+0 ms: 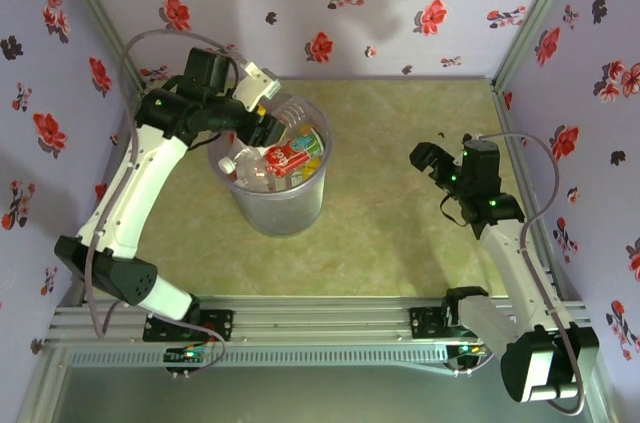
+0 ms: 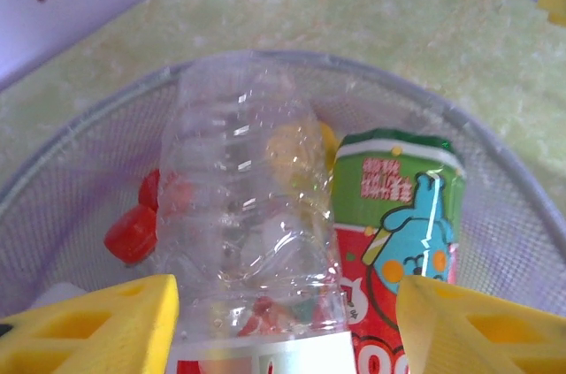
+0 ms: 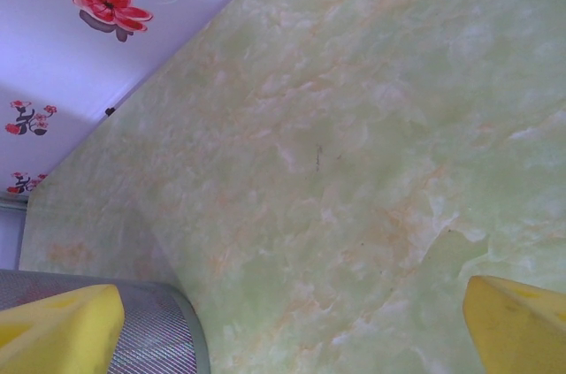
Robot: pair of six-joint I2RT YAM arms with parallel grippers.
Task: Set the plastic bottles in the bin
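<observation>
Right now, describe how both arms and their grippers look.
The left arm and the right arm have white tubular links joined by black housings, with small green lights at the joints and a thin grey cable looping along each. The left gripper carries a white block at its wrist; the right gripper looks black. The left fingers and the right fingers are blocky and yellow.

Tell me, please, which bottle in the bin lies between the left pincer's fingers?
The clear crumpled bottle; its neighbour with the green-and-red cartoon label stands off to the side.
</observation>
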